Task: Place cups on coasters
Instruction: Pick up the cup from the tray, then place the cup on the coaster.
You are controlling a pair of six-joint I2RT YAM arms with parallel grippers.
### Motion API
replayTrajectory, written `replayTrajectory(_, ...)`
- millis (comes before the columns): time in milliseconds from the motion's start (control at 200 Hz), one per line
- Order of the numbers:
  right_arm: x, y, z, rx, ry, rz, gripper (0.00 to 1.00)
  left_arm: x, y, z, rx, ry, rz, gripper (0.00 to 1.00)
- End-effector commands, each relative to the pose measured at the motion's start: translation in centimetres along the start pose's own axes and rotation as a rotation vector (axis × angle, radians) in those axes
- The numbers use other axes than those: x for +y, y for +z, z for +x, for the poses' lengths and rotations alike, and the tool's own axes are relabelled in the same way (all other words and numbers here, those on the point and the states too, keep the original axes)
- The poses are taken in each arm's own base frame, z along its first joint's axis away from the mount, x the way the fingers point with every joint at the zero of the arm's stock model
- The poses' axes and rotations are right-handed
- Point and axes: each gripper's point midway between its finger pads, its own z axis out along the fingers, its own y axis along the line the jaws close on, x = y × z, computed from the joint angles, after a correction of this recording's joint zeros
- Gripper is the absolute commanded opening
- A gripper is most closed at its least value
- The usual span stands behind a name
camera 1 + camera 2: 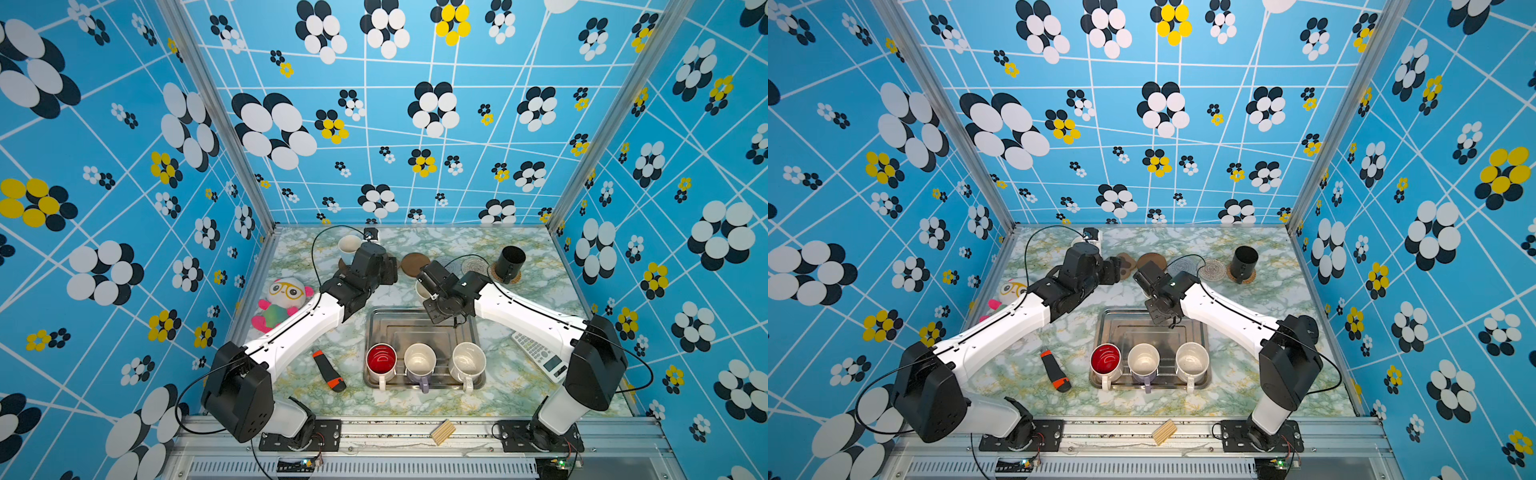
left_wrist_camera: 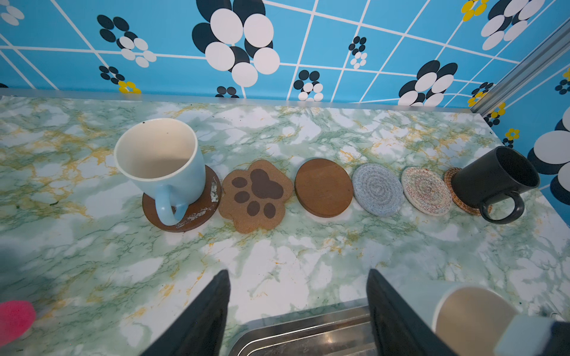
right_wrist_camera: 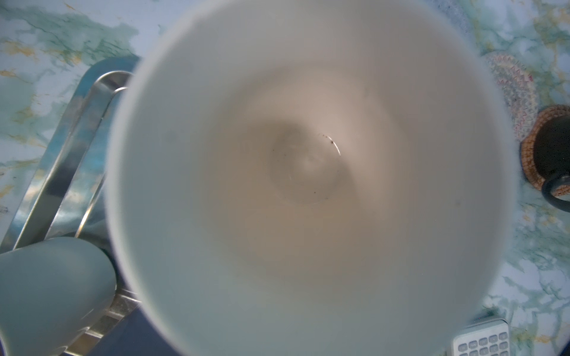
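Just below the middle of both top views, six coasters lie in a row across the green-veined marble tabletop (image 1: 500, 386); at the row's left end a light blue handled mug (image 2: 160, 166) stands upright on a dark brown disc coaster (image 2: 191, 218); at its right end a black handled mug (image 2: 493, 178) stands on a tan rattan round coaster (image 2: 452, 182); between them the tan paw-shaped coaster (image 2: 256, 195), second dark brown disc coaster (image 2: 323, 187), grey woven round coaster (image 2: 377, 189) and whitish woven round coaster (image 2: 426, 190) lie bare. The left gripper (image 2: 297, 308) hangs empty with jaws parted, near the paw-shaped coaster; the right gripper (image 1: 424, 286) is clamped on a cream-white mug (image 3: 308, 172) at the far edge of the rectangular steel tray (image 1: 399, 328). In the lower middle of both top views, the tray's near side holds, side by side, a white mug with red inside (image 1: 381, 359), a lavender mug with cream inside (image 1: 419, 361) and another cream-white handled mug (image 1: 468, 361).
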Motion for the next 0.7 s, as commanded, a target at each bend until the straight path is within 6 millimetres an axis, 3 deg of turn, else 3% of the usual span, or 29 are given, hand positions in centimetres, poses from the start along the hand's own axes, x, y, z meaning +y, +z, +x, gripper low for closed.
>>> replayTrajectory(0, -1.8, -2.1, -2.2, -0.085, 0.028, 0.025, 0.0, 0.6, -0.6, -0.6, -0.028, 0.001, -0.016, 0.71)
replayTrajectory(375, -7.0, -1.9, -3.8, -0.094, 0.124, 0.075, 0.0, 1.5, -0.7, -0.5, -0.03, -0.012, -0.03, 0.71)
replayTrajectory(695, -12.4, 0.2, -4.2, -0.053, 0.26, 0.103, 0.0, 2.3, -0.9, -0.7, -0.035, -0.03, -0.03, 0.73)
